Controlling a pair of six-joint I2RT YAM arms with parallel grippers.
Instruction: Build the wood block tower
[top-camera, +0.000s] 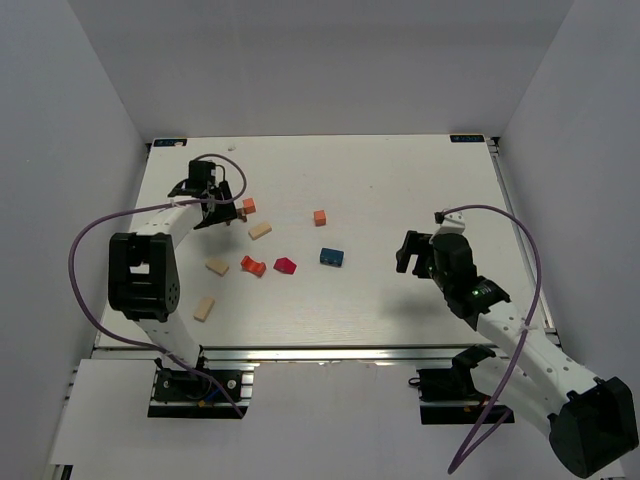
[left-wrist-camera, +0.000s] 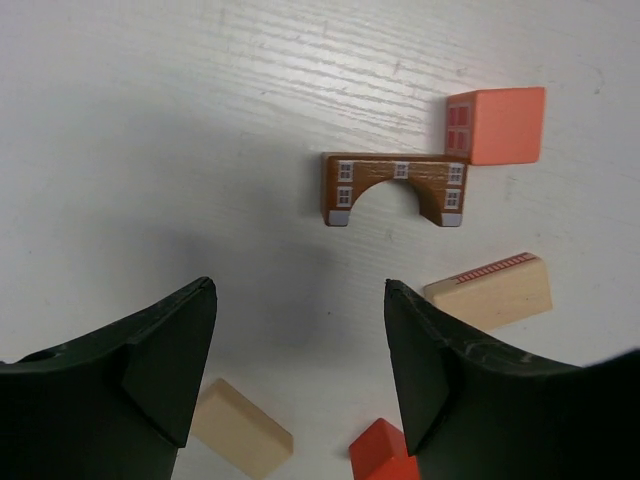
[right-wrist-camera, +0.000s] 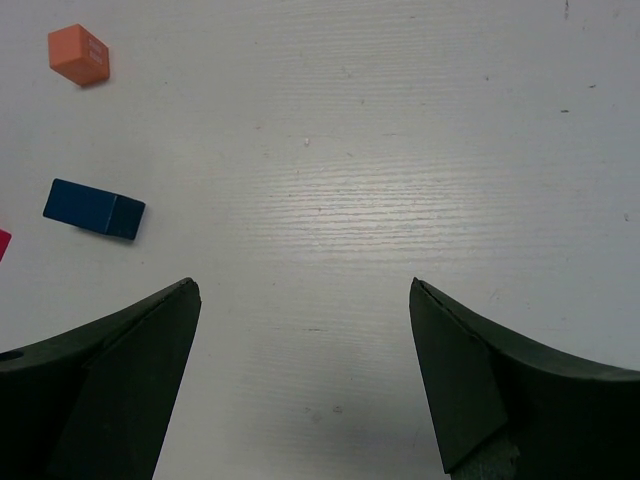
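Observation:
No tower stands; the small wooden blocks lie scattered flat on the white table (top-camera: 400, 180). My left gripper (top-camera: 220, 212) (left-wrist-camera: 300, 345) is open and empty at the far left. Just beyond its fingertips lie a brown arch block (left-wrist-camera: 395, 190), an orange block (left-wrist-camera: 497, 125) (top-camera: 249, 206) and a tan block (left-wrist-camera: 492, 290) (top-camera: 260, 230). Another tan block (left-wrist-camera: 243, 430) (top-camera: 217, 267) and a red-orange block (left-wrist-camera: 385, 452) (top-camera: 252, 265) lie below the fingers. My right gripper (top-camera: 408, 252) (right-wrist-camera: 305, 330) is open and empty over bare table, right of a blue block (top-camera: 332, 257) (right-wrist-camera: 94, 209).
A second orange block (top-camera: 320, 217) (right-wrist-camera: 80, 54) lies mid-table, a red block (top-camera: 285, 266) lies left of the blue one, and a third tan block (top-camera: 204, 308) lies near the front left edge. Grey walls close in three sides.

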